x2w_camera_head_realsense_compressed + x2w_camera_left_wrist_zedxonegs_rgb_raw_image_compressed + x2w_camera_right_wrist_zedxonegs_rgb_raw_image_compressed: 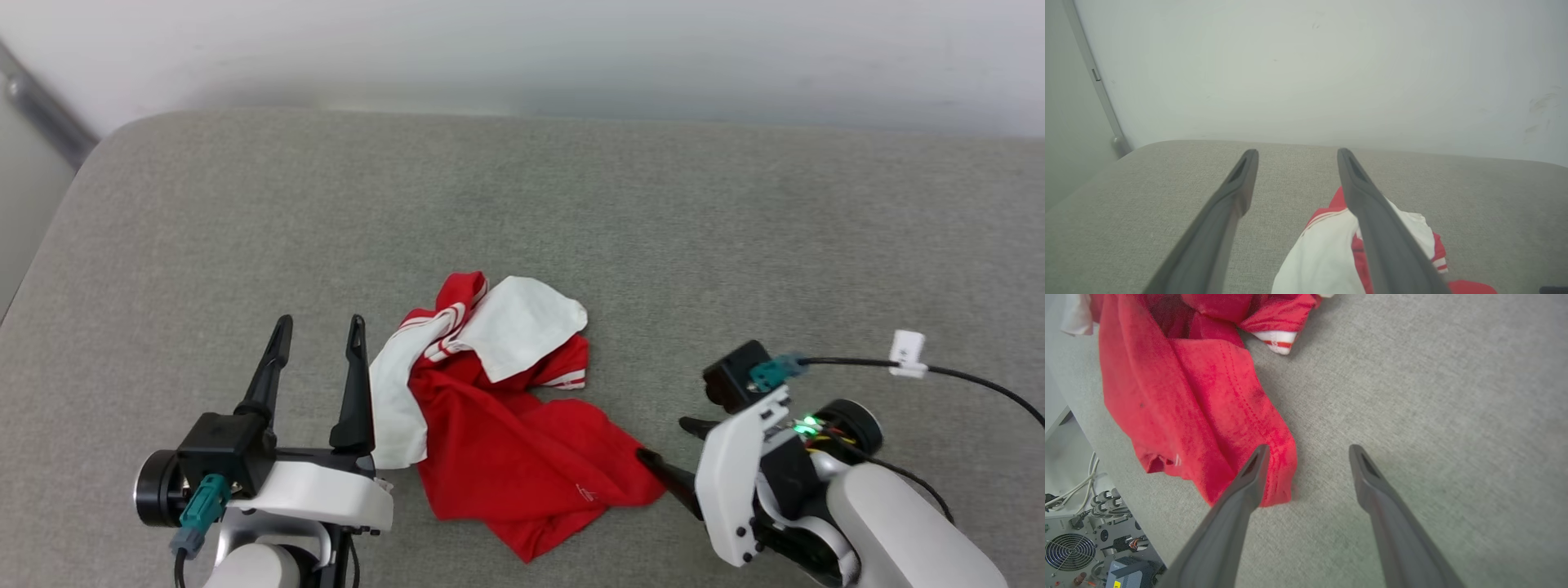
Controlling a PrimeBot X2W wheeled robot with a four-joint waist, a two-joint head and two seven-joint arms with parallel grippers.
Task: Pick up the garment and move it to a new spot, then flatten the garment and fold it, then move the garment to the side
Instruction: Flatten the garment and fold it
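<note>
Head view: garment (522, 441) crumpled at near edge of tabletop (735, 245); left gripper (320, 327) and right gripper (663, 438) fingers released; pickup step, hem pinch judged next.

The left gripper (320, 323) and the right gripper (663, 438) are each formed of 2 long, dark, tapered fingers, and a narrow slot is cut near each fingertip (1241, 169). The fingers are mounted on a black block (222, 447), which is capped by a glossy white shell (318, 494). A teal connector (202, 505) is plugged in at the left wrist. From a 2nd one at the right wrist, a black cable (971, 380) is led, fitted with a white tag (908, 353). Small dark screws (739, 532) are set in the right shell, and a green light (808, 425) is lit beside it. The forearm (906, 531) is clad in pale grey.
</note>
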